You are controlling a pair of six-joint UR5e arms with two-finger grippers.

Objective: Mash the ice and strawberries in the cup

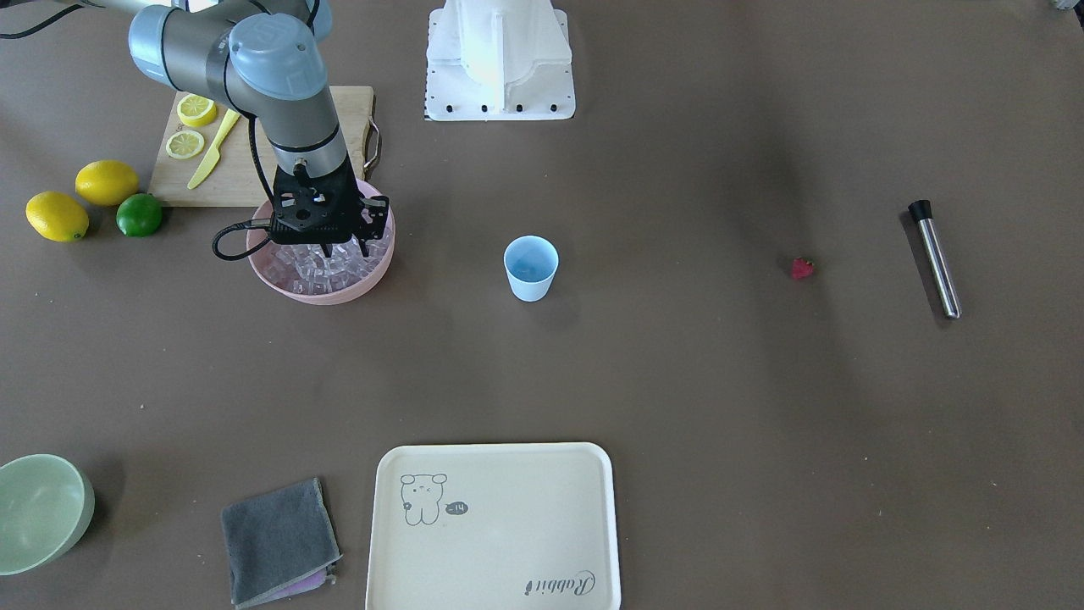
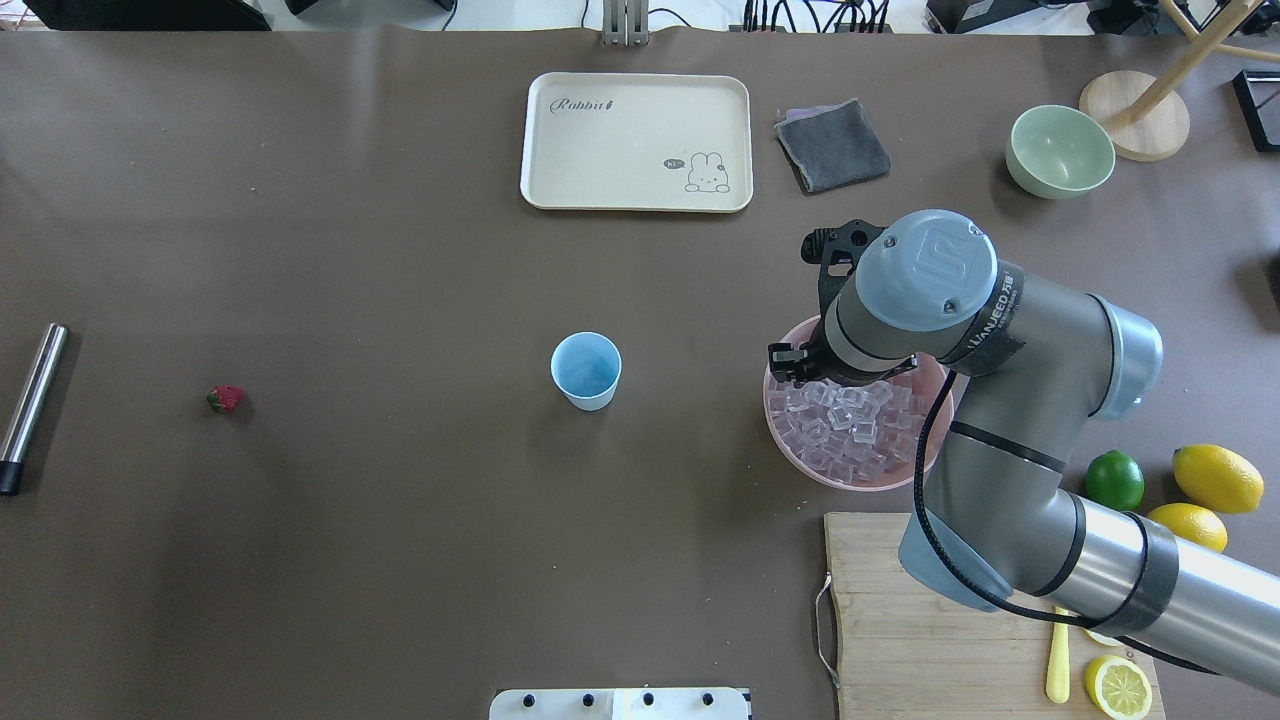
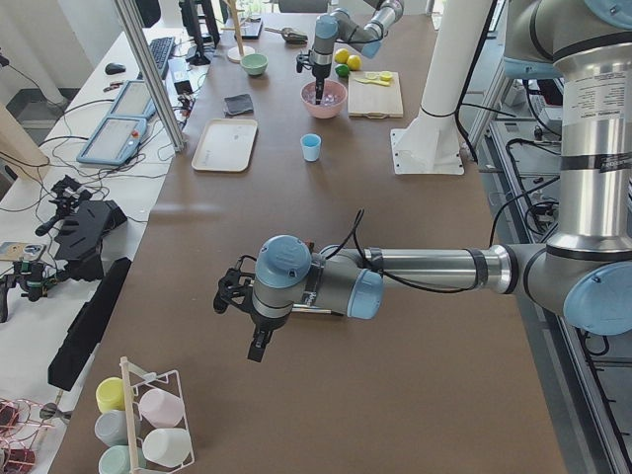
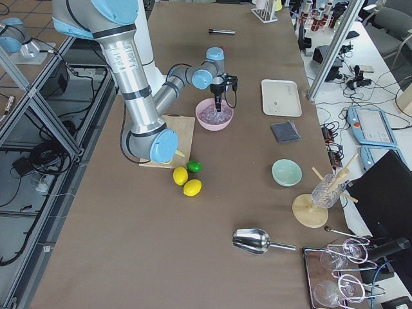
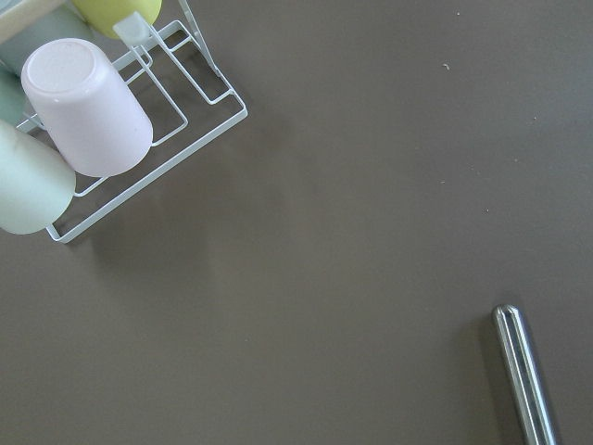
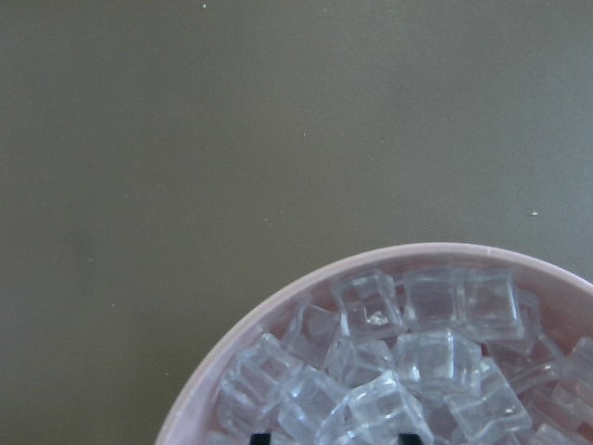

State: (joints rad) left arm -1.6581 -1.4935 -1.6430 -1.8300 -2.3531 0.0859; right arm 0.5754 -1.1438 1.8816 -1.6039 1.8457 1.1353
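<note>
None of the filling is done yet: the cup stands empty at mid-frame in the front view. The right gripper dips into the pink bowl at centre-left, its jaws spread among the ice and gripping nothing that shows. The strawberry lies alone on the bench at right, with the steel muddler beyond it. The left gripper hovers low in the left-side view; its jaws' state cannot be told. Loading the ice and berry, and the mashing itself, all remain.
</note>
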